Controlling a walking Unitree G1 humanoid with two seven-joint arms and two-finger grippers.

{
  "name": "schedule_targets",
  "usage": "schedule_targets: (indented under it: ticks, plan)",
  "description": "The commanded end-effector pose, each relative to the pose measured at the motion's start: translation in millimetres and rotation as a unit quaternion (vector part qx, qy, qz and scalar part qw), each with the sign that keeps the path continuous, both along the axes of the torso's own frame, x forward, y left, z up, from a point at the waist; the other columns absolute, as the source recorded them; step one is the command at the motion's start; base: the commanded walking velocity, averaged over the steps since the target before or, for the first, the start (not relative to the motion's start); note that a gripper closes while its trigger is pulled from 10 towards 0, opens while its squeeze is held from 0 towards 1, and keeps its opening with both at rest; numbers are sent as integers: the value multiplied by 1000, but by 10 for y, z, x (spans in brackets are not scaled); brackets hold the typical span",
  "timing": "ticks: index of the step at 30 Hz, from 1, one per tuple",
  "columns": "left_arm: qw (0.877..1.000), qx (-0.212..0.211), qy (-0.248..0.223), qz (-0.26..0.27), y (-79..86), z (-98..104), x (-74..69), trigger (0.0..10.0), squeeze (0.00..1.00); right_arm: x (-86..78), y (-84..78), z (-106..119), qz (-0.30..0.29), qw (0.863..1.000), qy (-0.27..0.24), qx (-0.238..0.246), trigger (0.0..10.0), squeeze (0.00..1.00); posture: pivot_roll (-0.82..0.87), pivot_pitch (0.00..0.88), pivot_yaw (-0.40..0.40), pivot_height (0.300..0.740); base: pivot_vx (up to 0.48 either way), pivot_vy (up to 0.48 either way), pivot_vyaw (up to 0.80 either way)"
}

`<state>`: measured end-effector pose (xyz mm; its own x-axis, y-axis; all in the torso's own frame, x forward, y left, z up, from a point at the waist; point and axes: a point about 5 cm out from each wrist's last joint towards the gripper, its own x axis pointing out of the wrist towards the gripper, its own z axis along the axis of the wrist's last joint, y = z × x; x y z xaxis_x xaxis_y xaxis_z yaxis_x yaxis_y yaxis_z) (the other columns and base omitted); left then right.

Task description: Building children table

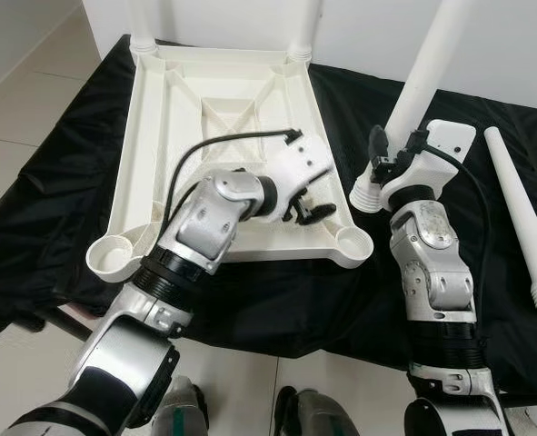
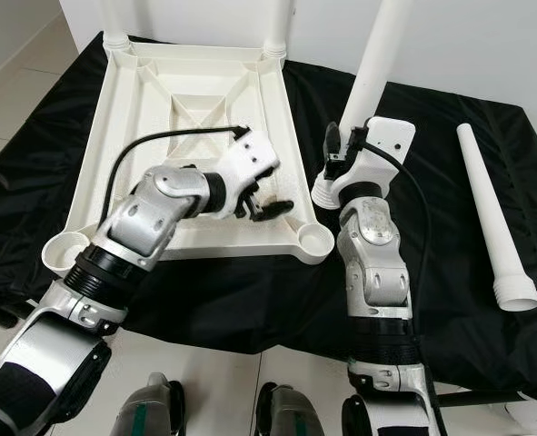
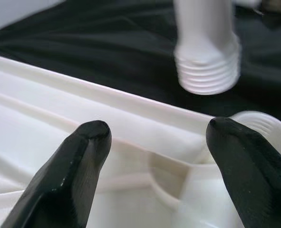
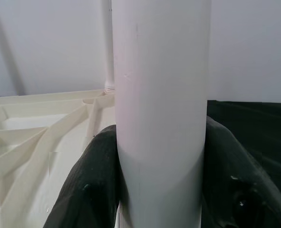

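white table leg with ribbed threaded end.

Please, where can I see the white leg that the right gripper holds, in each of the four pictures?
Left eye view: held leg rises at upper right, its threaded end beside the tabletop's near right socket.
Right eye view: the leg stands right of centre, above the same socket.
Left wrist view: its blurred threaded end hangs at the top, above that socket.
Right wrist view: its shaft stands at the centre, between the right gripper fingers.
Shared landmark: the socket.
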<state>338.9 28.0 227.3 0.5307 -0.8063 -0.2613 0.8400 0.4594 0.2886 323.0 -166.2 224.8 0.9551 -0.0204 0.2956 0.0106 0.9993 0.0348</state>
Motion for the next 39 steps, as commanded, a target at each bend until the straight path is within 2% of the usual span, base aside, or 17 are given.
schedule_targets:
  ticks: [1, 5, 7, 8, 9, 12, 14, 16, 21, 24, 26, 28, 30, 31, 34, 37, 39]
  plan:
    - [994, -16, -31, 101, 54, 37, 96, 10000, 0, 8, -20, 53, -1, 1000, -15, -3, 10000, 0, 48, 56, -80, 740, 0, 0, 0]
    - [986, -47, -54, 152, 183, 115, 163, 10000, 0, 36, -66, 56, -9, 1000, -20, -15, 10000, 0, 48, 56, -80, 740, 0, 0, 0]
    - [971, -89, -77, 209, 387, 208, 214, 10000, 0, 63, -114, 71, -8, 999, -30, -27, 10000, 0, 49, 58, -83, 740, 0, 0, 0]
    - [971, -89, -77, 209, 387, 208, 214, 10000, 0, 63, -114, 71, -8, 999, -30, -27, 10000, 0, 49, 58, -83, 740, 0, 0, 0]
    - [962, -108, -86, 234, 492, 240, 227, 10000, 0, 73, -132, 77, -6, 999, -34, -32, 10000, 0, 49, 58, -87, 740, 0, 0, 0]
    - [957, -120, -90, 248, 555, 257, 231, 10000, 0, 80, -143, 81, -4, 999, -38, -34, 10000, 0, 49, 58, -87, 740, 0, 0, 0]
    - [947, -136, -86, 278, 728, 279, 225, 10000, 0, 112, -144, 59, 4, 998, -38, -50, 10000, 0, 48, 62, -93, 740, 0, 0, 0]
    - [947, -136, -86, 278, 728, 279, 225, 10000, 0, 112, -144, 59, 4, 998, -38, -50, 10000, 0, 48, 62, -93, 740, 0, 0, 0]
    - [934, -173, -76, 303, 904, 306, 189, 10000, 0, 129, -129, 31, 26, 998, -40, -43, 10000, 0, 62, 59, -99, 740, 0, 0, 0]
    - [912, -201, -73, 349, 1142, 233, 128, 10000, 0, 113, -47, 4, 64, 996, -60, -29, 10000, 0, 64, 44, -89, 740, 0, 0, 0]
    - [912, -201, -73, 349, 1142, 233, 128, 10000, 0, 113, -47, 4, 64, 996, -60, -29, 10000, 0, 64, 44, -89, 740, 0, 0, 0]
    - [904, -211, -72, 364, 1194, 191, 117, 10000, 0, 102, -25, -7, 72, 995, -65, -28, 10000, 0, 60, 31, -82, 740, 0, 0, 0]
    - [889, -220, -72, 395, 1260, 97, 104, 10000, 0, 80, -10, -46, 70, 995, -69, -25, 10000, 0, 51, 15, -65, 740, 0, 0, 0]
    - [889, -220, -72, 395, 1260, 97, 104, 10000, 0, 80, -10, -46, 70, 995, -69, -25, 10000, 0, 51, 15, -65, 740, 0, 0, 0]
    - [874, -228, -78, 423, 1220, 33, 93, 10000, 0, 52, -10, -107, 66, 995, -72, -22, 10000, 0, 52, 5, -56, 740, 0, 0, 0]
    - [870, -233, -97, 424, 1179, 57, 82, 10000, 0, 47, -7, -139, 68, 995, -73, -12, 10000, 0, 53, 0, -56, 740, 0, 0, 0]
    - [872, -211, -100, 430, 1161, 25, 91, 10000, 0, 41, 5, -160, 69, 995, -75, -13, 10000, 0, 54, 0, -56, 740, 0, 0, 0]
